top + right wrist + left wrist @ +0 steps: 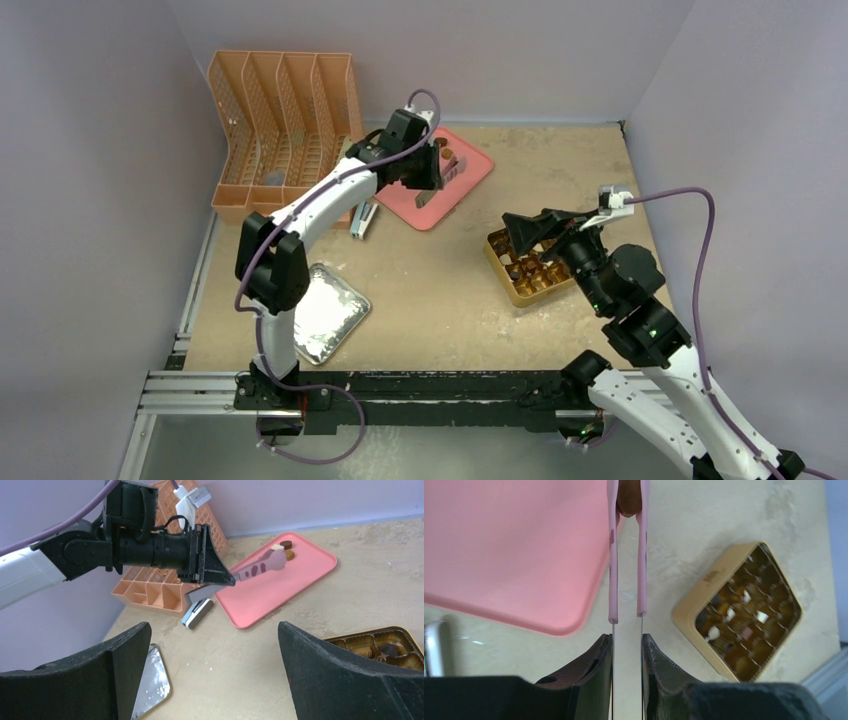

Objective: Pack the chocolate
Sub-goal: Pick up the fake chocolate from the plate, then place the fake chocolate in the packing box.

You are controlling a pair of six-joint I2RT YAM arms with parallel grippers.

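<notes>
My left gripper is shut on pink tongs, whose tips pinch a brown chocolate over the corner of the pink tray. In the right wrist view the tongs reach over the tray beside three loose chocolates. The gold gridded box sits on the right and holds several chocolates. My right gripper is open and empty, hovering by the box's left side.
An orange file rack stands at the back left against the wall. A silver lid lies near the left arm's base. A small white and blue object lies by the tray's near corner.
</notes>
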